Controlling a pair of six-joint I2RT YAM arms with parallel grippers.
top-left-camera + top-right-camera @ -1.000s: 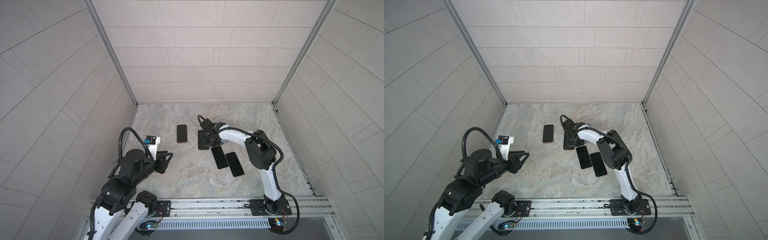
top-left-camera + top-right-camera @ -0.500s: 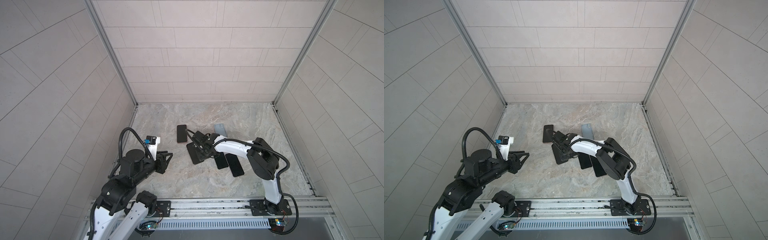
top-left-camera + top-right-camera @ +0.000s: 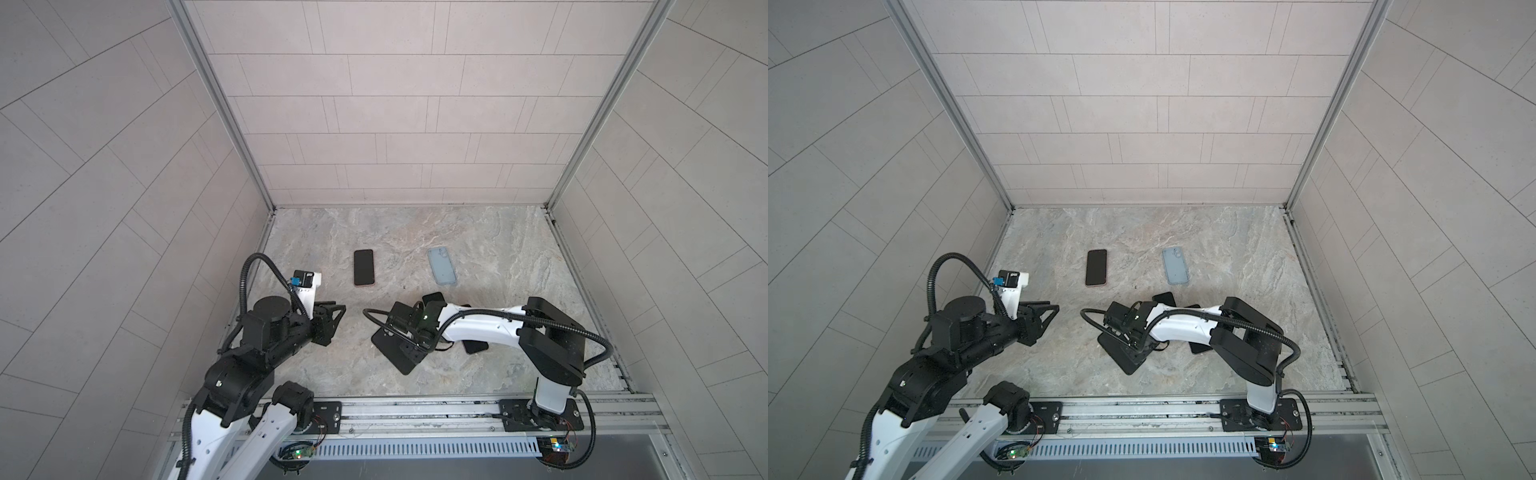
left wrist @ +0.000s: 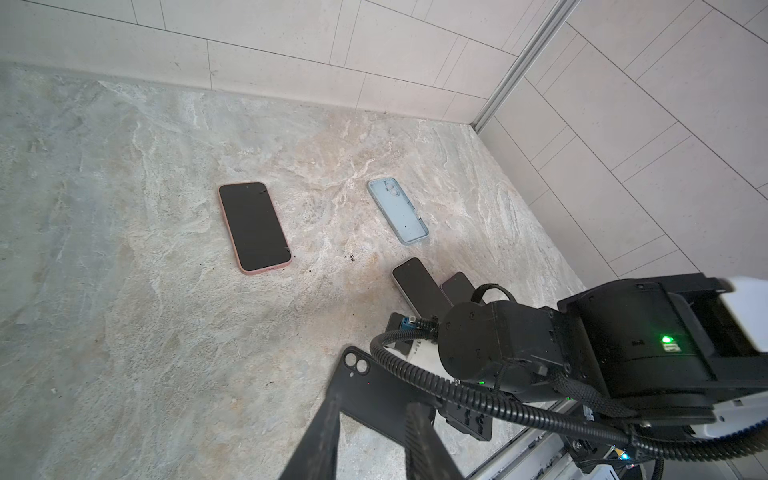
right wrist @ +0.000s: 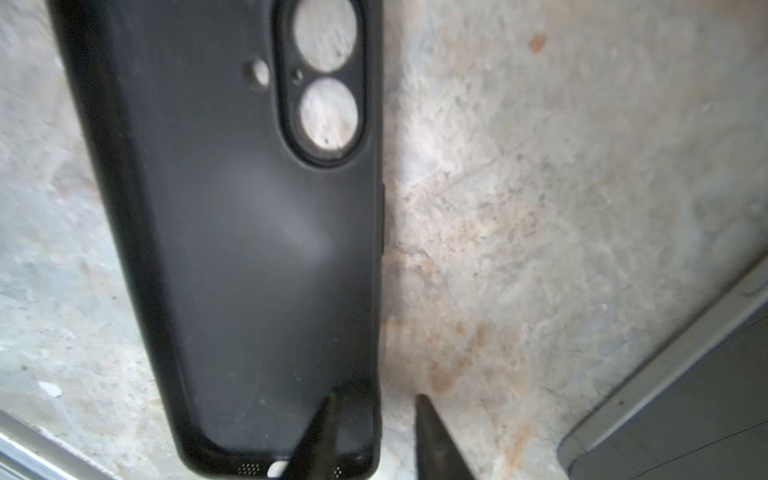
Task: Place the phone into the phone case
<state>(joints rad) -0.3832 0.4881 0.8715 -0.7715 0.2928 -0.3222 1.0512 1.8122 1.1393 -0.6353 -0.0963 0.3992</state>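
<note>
A black phone case (image 5: 232, 232) lies open side up on the marble table, near the front middle in both top views (image 3: 400, 360) (image 3: 1124, 356). My right gripper (image 5: 376, 399) hovers low over one end of it. The jaws are open and astride the case's side wall, one finger over its inside and one outside. A phone with a pink edge (image 3: 363, 267) (image 4: 253, 226) lies screen up further back. My left gripper (image 3: 341, 308) (image 4: 374, 403) is open and holds nothing, left of the black case.
A light blue case (image 3: 442, 266) (image 4: 399, 212) lies at the back right. Two dark phones (image 4: 417, 286) (image 4: 457, 286) lie beside and partly under the right arm (image 3: 478, 328). Tiled walls close three sides, and a metal rail (image 3: 415, 409) runs along the front.
My right gripper has carried the black case from the back middle to the front, set it down and opened. The light blue case came into view. The left arm has not moved.
</note>
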